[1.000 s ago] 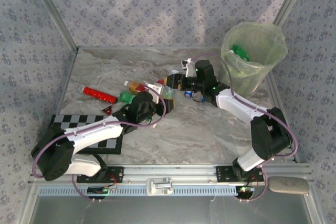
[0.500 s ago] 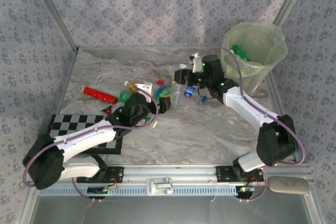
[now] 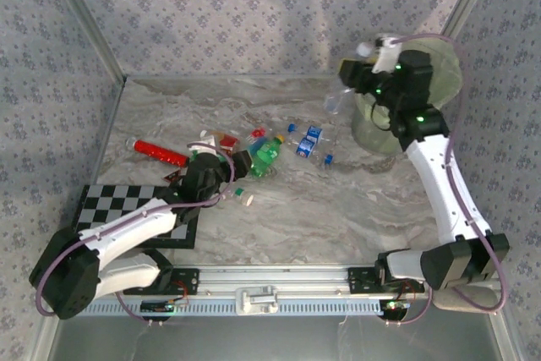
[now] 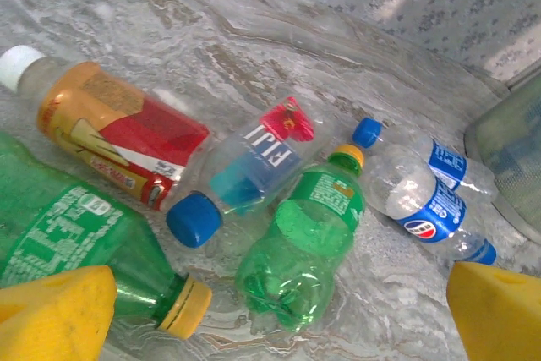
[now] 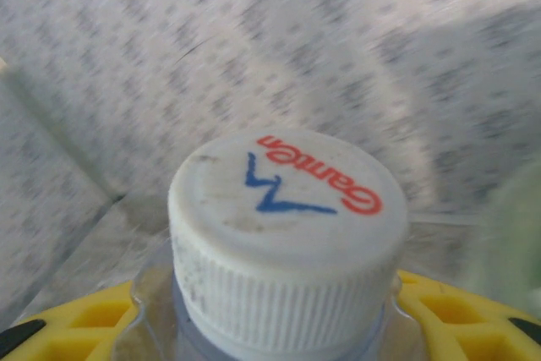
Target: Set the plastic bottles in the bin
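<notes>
Several plastic bottles lie mid-table: a green one (image 3: 266, 154), blue-labelled clear ones (image 3: 309, 141) and a red one (image 3: 161, 152). My left gripper (image 3: 243, 163) is open just left of the green bottle. In the left wrist view that green bottle (image 4: 308, 243) lies between and ahead of the yellow fingertips (image 4: 51, 314), beside a Fiji bottle (image 4: 245, 171), an orange-red bottle (image 4: 118, 137) and two Pepsi bottles (image 4: 423, 200). My right gripper (image 3: 353, 82) is raised by the bin (image 3: 372, 131), shut on a clear bottle (image 3: 336, 101); its white cap (image 5: 283, 226) sits between the yellow fingers (image 5: 461, 310).
A black-and-white checkerboard (image 3: 127, 209) lies at the front left, under the left arm. Patterned walls close the table on three sides. The right arm hides much of the bin at the back right. A small white-capped bottle (image 3: 250, 201) lies near the left gripper.
The right arm has lifted the clear bottle off the table and swung it up to the bin's rim. The left gripper has drawn back a little to the left of the green bottle.
</notes>
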`<state>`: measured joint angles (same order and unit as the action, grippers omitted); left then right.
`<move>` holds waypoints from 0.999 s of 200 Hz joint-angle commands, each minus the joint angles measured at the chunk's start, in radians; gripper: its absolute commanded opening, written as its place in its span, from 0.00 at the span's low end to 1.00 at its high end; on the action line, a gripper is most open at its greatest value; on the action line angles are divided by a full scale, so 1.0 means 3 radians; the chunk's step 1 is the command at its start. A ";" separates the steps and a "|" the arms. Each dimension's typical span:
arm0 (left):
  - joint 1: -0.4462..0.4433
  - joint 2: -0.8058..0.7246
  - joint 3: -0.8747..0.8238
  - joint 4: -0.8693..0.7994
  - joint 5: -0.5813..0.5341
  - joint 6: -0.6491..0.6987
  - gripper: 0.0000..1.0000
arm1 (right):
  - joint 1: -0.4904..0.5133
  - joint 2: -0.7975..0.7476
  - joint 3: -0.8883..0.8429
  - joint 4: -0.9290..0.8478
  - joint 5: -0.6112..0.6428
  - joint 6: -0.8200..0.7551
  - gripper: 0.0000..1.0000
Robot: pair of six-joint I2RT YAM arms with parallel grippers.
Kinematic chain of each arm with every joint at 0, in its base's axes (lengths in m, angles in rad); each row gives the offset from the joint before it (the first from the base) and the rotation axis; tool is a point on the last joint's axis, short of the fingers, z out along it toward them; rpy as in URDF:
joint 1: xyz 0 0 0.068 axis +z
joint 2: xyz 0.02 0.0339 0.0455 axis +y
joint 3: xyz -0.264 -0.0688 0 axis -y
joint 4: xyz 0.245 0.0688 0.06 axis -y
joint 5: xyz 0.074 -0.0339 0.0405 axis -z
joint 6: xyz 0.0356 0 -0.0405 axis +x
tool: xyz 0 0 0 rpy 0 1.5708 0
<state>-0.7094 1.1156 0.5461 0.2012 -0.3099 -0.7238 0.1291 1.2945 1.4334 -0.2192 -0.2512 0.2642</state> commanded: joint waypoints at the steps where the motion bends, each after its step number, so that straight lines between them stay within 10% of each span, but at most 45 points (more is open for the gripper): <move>1: 0.0028 -0.0080 -0.0071 -0.0047 -0.0071 -0.0199 1.00 | -0.0211 -0.0134 0.0178 0.0193 0.0244 -0.0016 0.51; 90: 0.0054 -0.0125 -0.0143 -0.0065 -0.0082 -0.0306 1.00 | -0.0663 -0.0151 0.0063 0.0566 0.1432 -0.0540 0.51; 200: 0.0080 -0.0052 -0.0112 -0.0103 -0.0025 -0.0426 1.00 | -0.0839 0.0568 -0.0020 0.0295 0.0629 -0.0069 0.52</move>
<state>-0.6933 1.1004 0.4980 0.1783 -0.3187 -0.8337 -0.1139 1.4235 1.4162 -0.1089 0.0261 0.1928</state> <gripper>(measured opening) 0.999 0.522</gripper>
